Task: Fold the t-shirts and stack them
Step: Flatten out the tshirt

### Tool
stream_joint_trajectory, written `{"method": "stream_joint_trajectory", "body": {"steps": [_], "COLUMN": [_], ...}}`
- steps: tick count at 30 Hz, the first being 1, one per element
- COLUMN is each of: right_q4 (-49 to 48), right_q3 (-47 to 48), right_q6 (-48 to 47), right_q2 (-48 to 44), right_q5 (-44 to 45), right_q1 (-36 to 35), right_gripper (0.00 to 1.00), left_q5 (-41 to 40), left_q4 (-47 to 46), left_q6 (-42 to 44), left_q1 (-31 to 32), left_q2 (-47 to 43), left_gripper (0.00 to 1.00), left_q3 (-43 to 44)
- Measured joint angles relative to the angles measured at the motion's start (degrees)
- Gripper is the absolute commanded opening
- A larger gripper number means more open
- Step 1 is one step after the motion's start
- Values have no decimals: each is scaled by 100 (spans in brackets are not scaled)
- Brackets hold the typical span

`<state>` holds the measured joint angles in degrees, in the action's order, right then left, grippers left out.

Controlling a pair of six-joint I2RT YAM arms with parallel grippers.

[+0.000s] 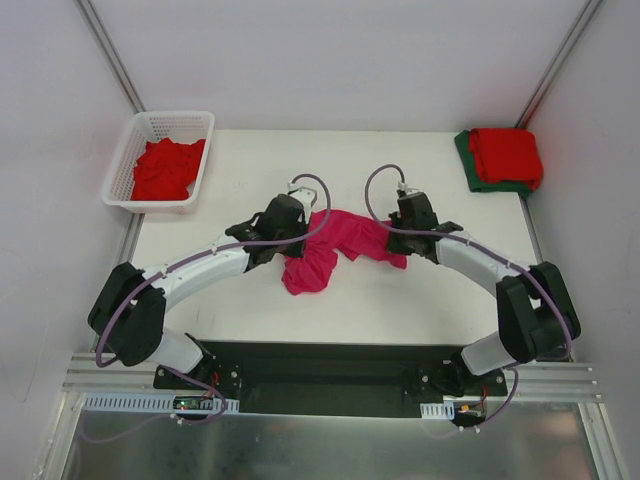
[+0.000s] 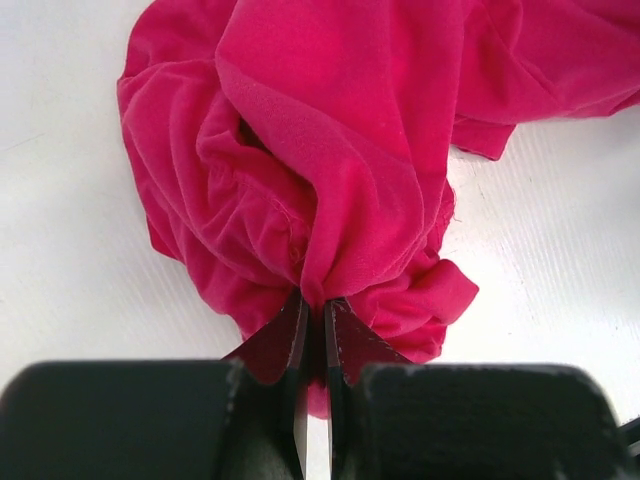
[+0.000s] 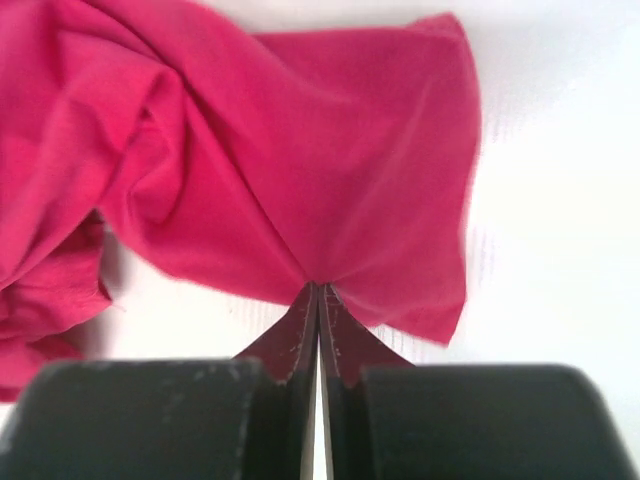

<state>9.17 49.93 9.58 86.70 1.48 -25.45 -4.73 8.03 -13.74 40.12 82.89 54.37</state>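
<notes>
Top external and wrist views show the magenta-pink t-shirt (image 1: 335,250) bunched at the worktop (image 1: 420,300) centre, left claw (image 2: 322,310) and right claw (image 3: 318,295) each clamped on a pinch of cloth, probably to pull it flat for folding, with the folded stack (image 1: 505,155) at the far right corner.

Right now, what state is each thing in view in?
magenta-pink t-shirt: crumpled, unfolded, pinched at two spots.
left pincer: shut on the magenta-pink t-shirt.
right pincer: shut on the magenta-pink t-shirt.
white lattice basket: upright, partly filled.
loose red t-shirt: crumpled inside the white lattice basket.
folded red t-shirt: folded, lying on the dark green t-shirt.
dark green t-shirt: folded, bottom of the stack.
</notes>
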Motion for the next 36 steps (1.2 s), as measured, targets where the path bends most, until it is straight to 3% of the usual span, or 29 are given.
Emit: {"method": "stream_joint_trajectory", "body": {"steps": [19,36], "right_q4": [1552,2155], "right_q3": [966,1388], "right_q6": [-640,-1032], "right_q2": [-3731,-4706], "right_q5": [1821,2481], "right_q1": [-208,-214], "right_gripper": [1,1], "left_q5": [-249,-573], "left_q4": [981,1539], "left_q6": [581,1040], "left_q1": [7,37], "left_q2": [-1622,-2170], "left_gripper": [0,2], "left_q3": [894,1283]}}
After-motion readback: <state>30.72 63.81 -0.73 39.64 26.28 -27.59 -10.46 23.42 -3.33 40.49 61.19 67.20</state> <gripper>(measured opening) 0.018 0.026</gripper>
